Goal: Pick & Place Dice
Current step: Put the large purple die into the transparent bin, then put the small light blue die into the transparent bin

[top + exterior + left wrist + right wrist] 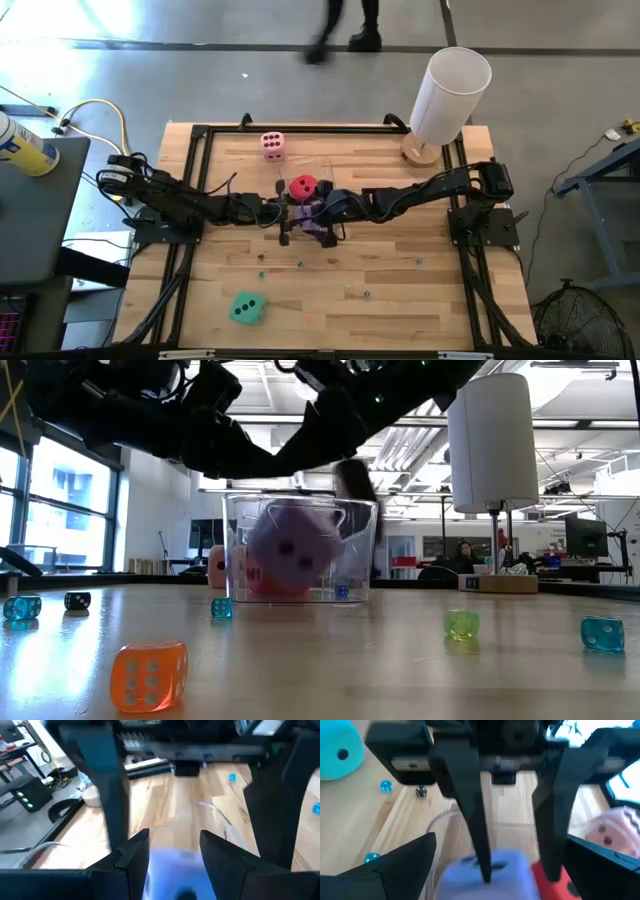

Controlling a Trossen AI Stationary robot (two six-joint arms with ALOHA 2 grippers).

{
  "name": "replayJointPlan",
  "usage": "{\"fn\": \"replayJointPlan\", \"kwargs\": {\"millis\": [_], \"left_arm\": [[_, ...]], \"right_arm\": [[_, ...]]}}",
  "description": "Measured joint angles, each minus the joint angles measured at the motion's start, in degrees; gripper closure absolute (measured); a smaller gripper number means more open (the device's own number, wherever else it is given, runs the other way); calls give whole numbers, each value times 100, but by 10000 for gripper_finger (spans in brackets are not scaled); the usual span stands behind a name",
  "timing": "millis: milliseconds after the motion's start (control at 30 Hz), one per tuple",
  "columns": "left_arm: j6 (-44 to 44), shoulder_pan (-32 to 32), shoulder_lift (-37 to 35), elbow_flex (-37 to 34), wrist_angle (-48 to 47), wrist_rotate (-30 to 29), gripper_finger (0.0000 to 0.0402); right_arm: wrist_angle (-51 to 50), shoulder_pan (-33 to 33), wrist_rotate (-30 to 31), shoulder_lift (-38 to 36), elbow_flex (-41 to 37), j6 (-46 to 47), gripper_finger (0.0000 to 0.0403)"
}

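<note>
A clear tub stands on the table's middle. The purple die falls free in its upper part, with my left gripper part open above it. The red die lies low in the tub beside it. My right gripper faces the left one from the table's right, open wide, its fingers standing on either side of the purple die without touching it. The pink die rests on the far part of the table, and the teal die near the front edge. My left gripper holds nothing between its two fingers. The fingers come nearly level from the table's left. The die is clear of the table inside the tub; whether it touches the red die I cannot tell.
Small coloured dice lie scattered on the near half: an orange one, a green one, blue ones. A white cylinder on a round wooden base stands at the far right corner. A person walks beyond the far edge.
</note>
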Motion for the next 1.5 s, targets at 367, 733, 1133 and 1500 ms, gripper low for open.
{"fn": "replayJointPlan", "kwargs": {"millis": [367,733,1133,1500], "left_arm": [[-7,-28,-127,-2,-94,2,234],[338,-733,-1095,-2,-765,-588,234],[-654,-1913,-2828,-2,-2779,-1319,234],[-1613,-2844,-3180,-2,-4124,-1311,234]], "right_arm": [[497,465,1786,-9,2,-858,3],[1830,1476,4153,-9,2,-2128,3],[1224,2570,5573,-17,4,-1431,3],[-1217,3337,6040,-205,2,1938,3]]}}
